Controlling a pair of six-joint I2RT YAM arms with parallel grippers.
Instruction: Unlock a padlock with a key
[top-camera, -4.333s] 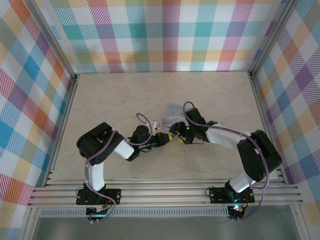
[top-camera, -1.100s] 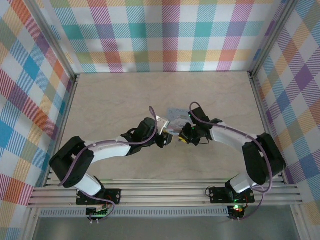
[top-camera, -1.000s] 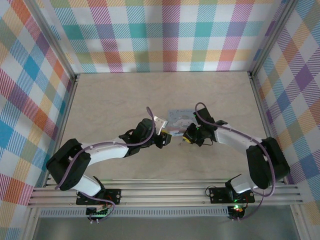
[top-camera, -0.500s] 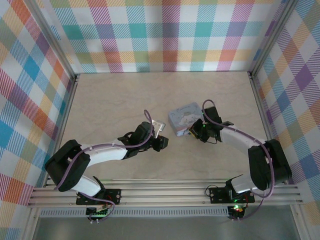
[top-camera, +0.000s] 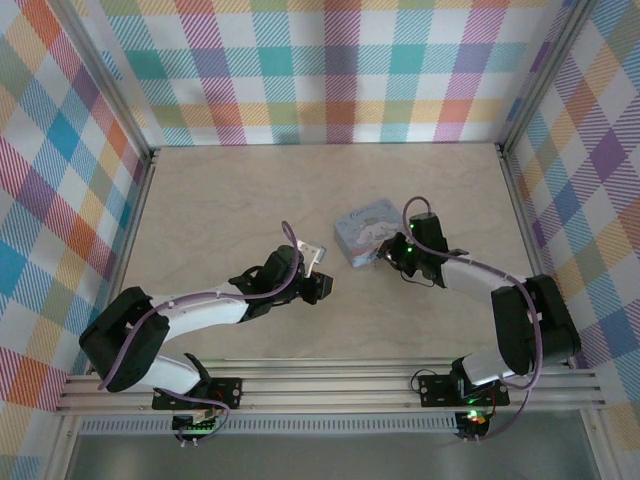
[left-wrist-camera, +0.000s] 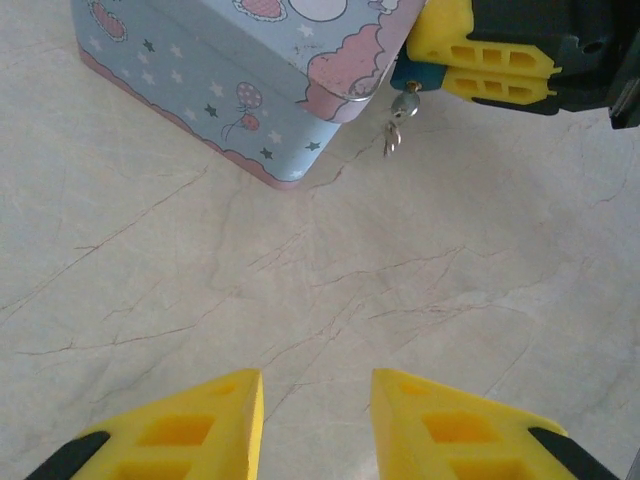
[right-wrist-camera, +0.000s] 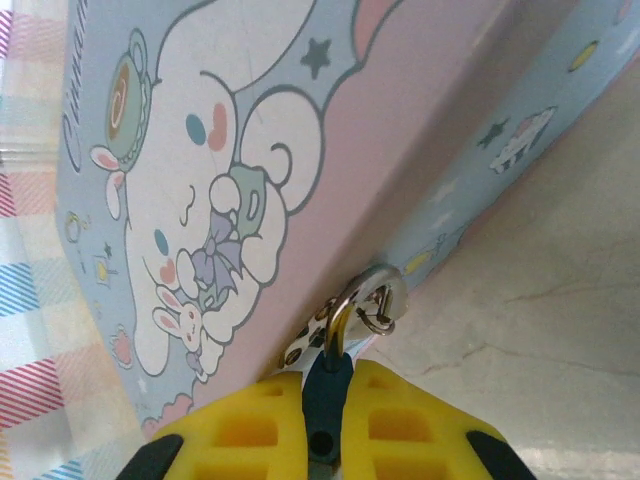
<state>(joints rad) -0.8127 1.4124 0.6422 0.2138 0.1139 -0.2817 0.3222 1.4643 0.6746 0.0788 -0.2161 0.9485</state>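
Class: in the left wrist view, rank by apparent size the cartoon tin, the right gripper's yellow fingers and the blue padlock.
1. cartoon tin, even though partly cropped
2. right gripper's yellow fingers
3. blue padlock, mostly hidden between them

A pale marbled surface (top-camera: 230, 200) sits inside walls of bright checked cloth (top-camera: 330, 70), with metal rails (top-camera: 330, 385) running along the near edge. A little right of the middle lies a small pale blue tin (top-camera: 362, 230), turned at an angle. The right arm (top-camera: 480, 275) curves in from the right, and the right pincer (top-camera: 387, 257) is up against the tin's near corner. The left arm (top-camera: 200, 305) stretches low across from the left. The left pincer (top-camera: 322, 287) is over bare surface, near the tin but apart from it.
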